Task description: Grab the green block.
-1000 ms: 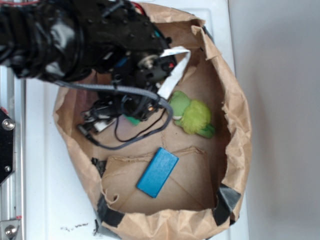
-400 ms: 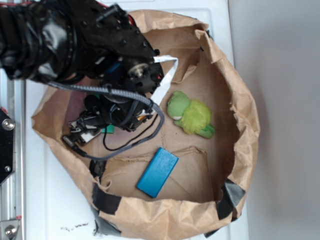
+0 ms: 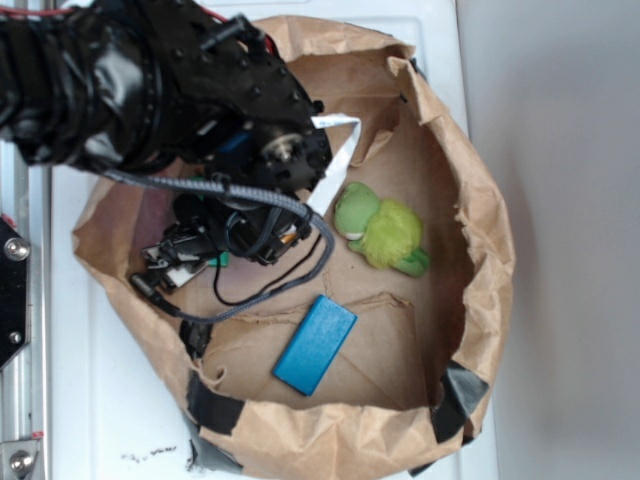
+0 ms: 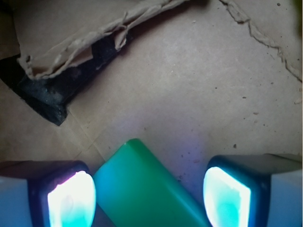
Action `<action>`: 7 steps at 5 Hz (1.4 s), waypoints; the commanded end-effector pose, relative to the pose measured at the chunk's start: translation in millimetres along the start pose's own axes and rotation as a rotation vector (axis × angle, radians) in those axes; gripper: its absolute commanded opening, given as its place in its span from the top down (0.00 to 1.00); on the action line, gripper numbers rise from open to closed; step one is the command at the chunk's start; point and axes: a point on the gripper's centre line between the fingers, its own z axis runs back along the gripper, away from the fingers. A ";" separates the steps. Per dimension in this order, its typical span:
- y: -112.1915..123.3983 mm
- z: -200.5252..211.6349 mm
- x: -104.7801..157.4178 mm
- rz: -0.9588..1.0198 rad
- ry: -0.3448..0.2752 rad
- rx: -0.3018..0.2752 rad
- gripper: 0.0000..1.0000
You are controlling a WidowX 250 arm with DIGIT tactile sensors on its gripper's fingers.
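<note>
Gripper spread open over the brown paper bag, holding nothing. Green block flat on the paper between the two fingers, close beside the left one, apart from the right. Further right: blue block, then plush toy.

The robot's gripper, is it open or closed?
Open. In the wrist view the gripper has both fingers spread, with the flat green rectangular block between them and a gap beside the right finger.

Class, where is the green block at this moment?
In the wrist view, the green block lies on the brown paper between the tool's two fingers, nearer the left one; in the exterior view the arm hides most of it.
</note>
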 end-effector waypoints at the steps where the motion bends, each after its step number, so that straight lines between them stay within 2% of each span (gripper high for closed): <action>1: 14.9 -6.8 14.0 -0.003 -0.020 0.079 0.00; 4: 25.9 11.5 22.7 0.014 -0.110 0.076 0.00; 7: 0.3 12.5 7.2 -0.037 -0.076 -0.004 0.00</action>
